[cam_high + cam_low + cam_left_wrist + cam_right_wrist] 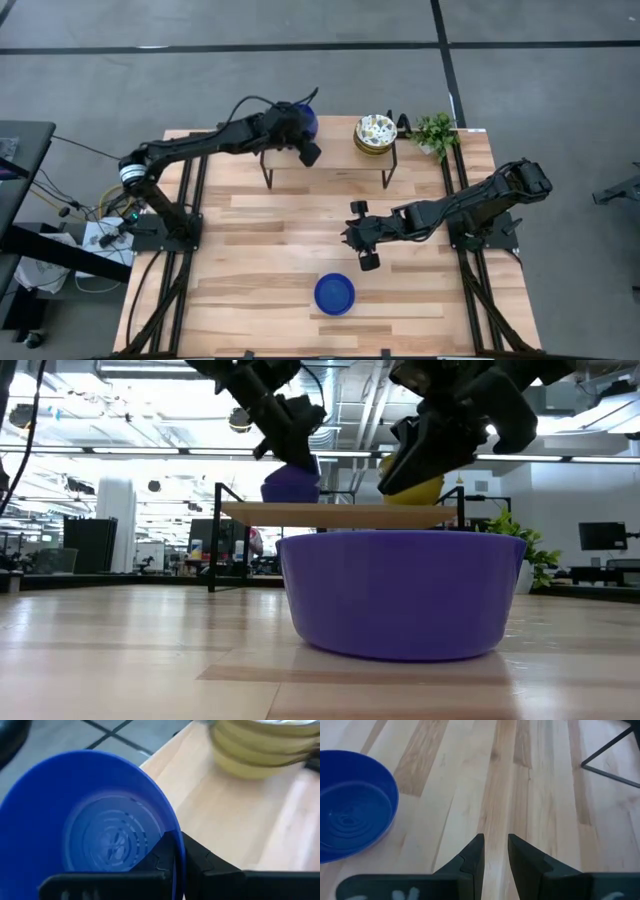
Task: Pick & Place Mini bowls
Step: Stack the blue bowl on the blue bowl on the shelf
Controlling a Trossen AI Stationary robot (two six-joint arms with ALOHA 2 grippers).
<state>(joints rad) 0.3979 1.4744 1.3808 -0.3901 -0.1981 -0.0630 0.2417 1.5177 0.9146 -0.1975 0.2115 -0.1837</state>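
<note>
One blue bowl point(334, 294) already sits near the table's point(250, 240) front edge. The left gripper point(175, 865) pinches another bowl point(90, 820) above the shelf's point(330, 160) left end. The right gripper point(495, 851) waits empty, slightly open. The yellow stack point(375, 133) is on the right.

Glossy, smooth blue bowl point(352, 802) rests on the matt, pale wooden plank table point(530, 795).
</note>
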